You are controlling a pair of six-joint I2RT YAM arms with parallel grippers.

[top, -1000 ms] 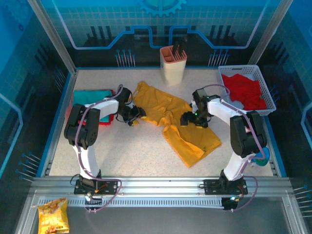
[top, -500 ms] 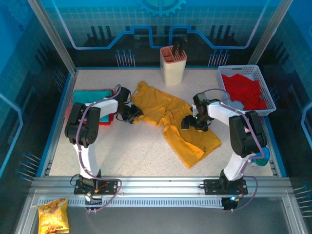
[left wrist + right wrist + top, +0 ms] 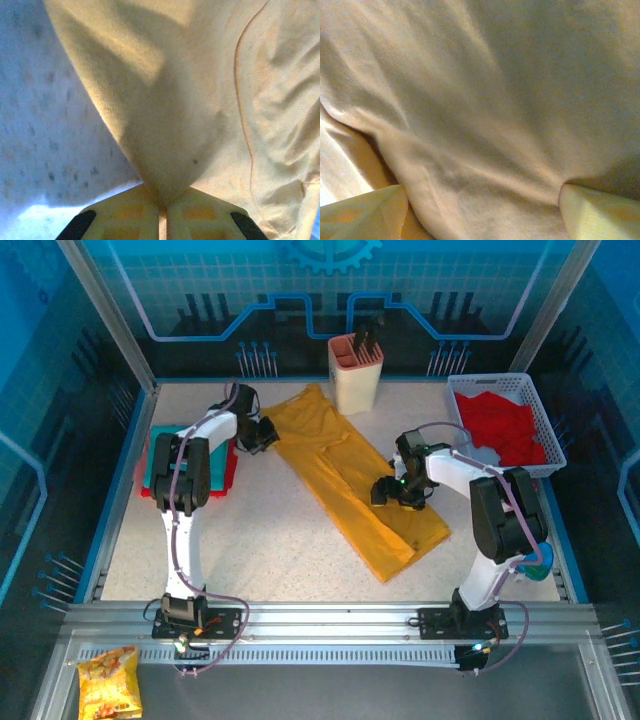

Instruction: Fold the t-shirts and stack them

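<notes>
**Left gripper pinches the mustard shirt's far side**

The left gripper [image 3: 160,216] is closed on a pinch of the mustard t-shirt [image 3: 345,475], at the shirt's left side near the far edge of the table [image 3: 270,535]. The right gripper [image 3: 392,490] has its jaws wide and presses down on the middle of the cloth. The shirt lies as a long band, running diagonally from the far edge to the near right. Its far end is nearer to the left arm, so a fold along this axis probably starts there. The teal and red t-shirts [image 3: 185,455] lie at the left edge.
</notes>
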